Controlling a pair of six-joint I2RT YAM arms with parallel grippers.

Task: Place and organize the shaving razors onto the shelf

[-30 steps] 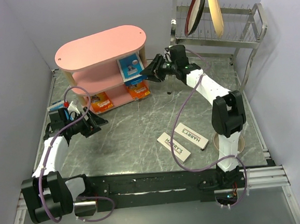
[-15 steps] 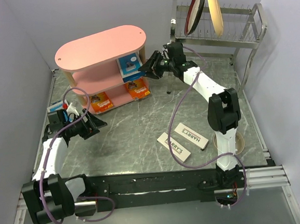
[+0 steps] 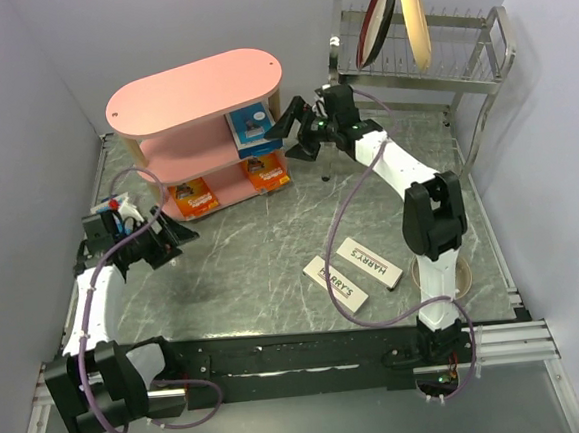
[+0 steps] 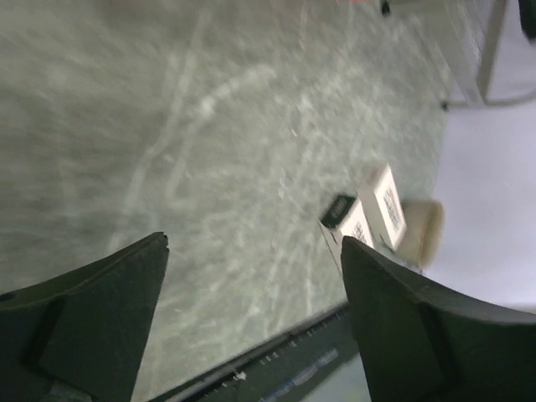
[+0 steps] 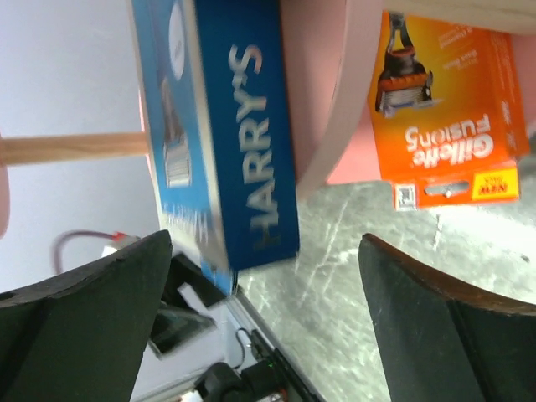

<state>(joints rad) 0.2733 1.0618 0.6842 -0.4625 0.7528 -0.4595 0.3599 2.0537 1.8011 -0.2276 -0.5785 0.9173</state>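
Right gripper (image 3: 291, 132) has just let go. A second ago its jaws were half-closed on the blue-and-white pack (image 3: 251, 129); now they're spread wide, either side of it, not touching as far as I can tell. The pack lies flat on the middle tier of the shelf (image 3: 194, 89), at the right end, against the wooden post. I count that one as placed, and the arm needs to back straight out without clipping it.

Left gripper (image 3: 174, 242) is also wide and empty. It is on the left over bare table, with nothing between the fingers in the wrist view.

Shelf contents:
- Middle tier: the blue-and-white pack.
- Bottom tier: two orange packs (image 3: 193, 197) (image 3: 267, 174), lying side by side, print facing up.
- Top tier: bare.

Still on the table:
- Two white HARRY'S boxes (image 3: 334, 280) (image 3: 368, 260), lying flat and parallel, near-right, by the right arm's base.
- The second blue-and-white pack (image 3: 105, 204), only a sliver showing at far-left behind the left wrist.

By my count three are in and three remain.

The dish rack (image 3: 457, 53), far right, holds two plates (image 3: 374, 19) on edge. Not ours.
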